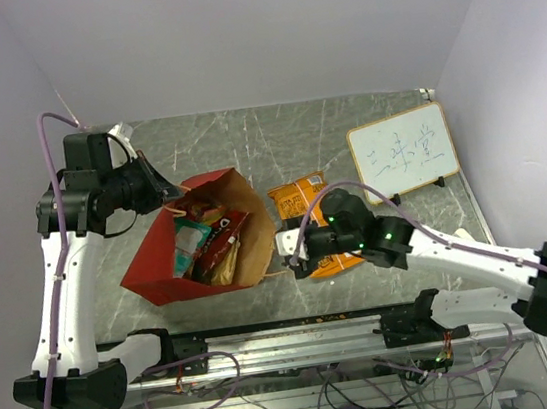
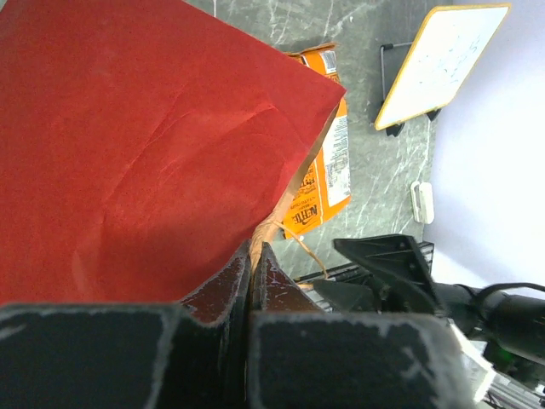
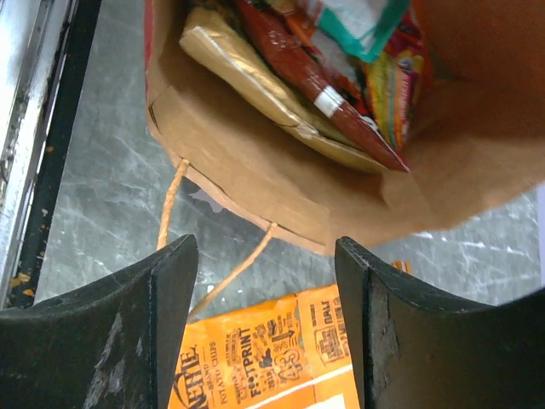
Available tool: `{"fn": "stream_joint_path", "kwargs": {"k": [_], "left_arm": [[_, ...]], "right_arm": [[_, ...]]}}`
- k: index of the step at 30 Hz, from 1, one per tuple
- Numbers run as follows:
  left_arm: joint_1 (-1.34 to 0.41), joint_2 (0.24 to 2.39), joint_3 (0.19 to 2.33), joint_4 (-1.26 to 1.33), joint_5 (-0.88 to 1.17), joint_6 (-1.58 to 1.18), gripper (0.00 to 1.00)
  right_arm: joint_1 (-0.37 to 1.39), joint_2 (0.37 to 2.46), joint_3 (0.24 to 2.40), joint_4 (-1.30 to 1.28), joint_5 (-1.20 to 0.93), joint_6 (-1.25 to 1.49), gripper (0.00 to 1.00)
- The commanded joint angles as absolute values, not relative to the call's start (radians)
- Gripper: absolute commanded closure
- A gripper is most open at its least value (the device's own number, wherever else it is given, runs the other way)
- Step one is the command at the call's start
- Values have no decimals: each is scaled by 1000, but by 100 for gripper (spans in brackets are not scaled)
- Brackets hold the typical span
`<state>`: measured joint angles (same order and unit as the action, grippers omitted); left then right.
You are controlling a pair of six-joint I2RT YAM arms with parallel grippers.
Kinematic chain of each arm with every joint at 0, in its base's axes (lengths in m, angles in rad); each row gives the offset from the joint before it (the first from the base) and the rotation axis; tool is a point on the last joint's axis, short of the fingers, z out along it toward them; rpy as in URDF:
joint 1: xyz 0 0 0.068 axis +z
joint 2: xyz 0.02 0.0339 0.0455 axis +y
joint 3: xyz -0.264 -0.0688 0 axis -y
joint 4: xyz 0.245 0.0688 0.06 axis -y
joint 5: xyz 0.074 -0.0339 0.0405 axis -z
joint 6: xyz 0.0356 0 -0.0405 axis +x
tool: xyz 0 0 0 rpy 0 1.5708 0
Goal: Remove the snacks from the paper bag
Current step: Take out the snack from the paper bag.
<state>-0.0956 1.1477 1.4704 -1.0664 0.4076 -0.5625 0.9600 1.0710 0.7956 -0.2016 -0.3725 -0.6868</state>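
Note:
The red paper bag (image 1: 156,272) lies on its side left of centre, its brown mouth (image 3: 255,175) facing right. Several snacks (image 1: 208,243) show inside it: a red packet (image 3: 289,51), a gold one (image 3: 247,81) and a teal one (image 3: 362,25). My left gripper (image 1: 166,193) (image 2: 255,249) is shut on the bag's twine handle at the upper rim, holding the mouth up. An orange chips packet (image 1: 298,199) (image 3: 281,358) (image 2: 328,162) lies on the table just outside the mouth. Well above the table my right gripper (image 1: 288,253) (image 3: 266,247) is open, holding nothing.
A white framed whiteboard (image 1: 403,155) (image 2: 438,60) stands at the back right. A loose twine handle (image 3: 170,204) sticks out from the bag's lower rim towards my right gripper. The metal rail (image 1: 301,337) runs along the near edge.

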Motion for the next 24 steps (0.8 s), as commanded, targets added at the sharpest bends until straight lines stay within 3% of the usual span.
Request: {"fn": "stream_joint_path", "kwargs": {"k": [1,8,24], "left_arm": [[-103,1158,1494,-1062,410,-563,93],[-103,1165,1528,-1095,402,-548,93],[-103,1143,1505,-1095,419,-572,93]], "right_arm": [[984,1169,820,-106,-453,-845,36],[999,1389,946,-120,-529,-1007,50],[1012,1613,1051,-92,-540,-1095,48]]}}
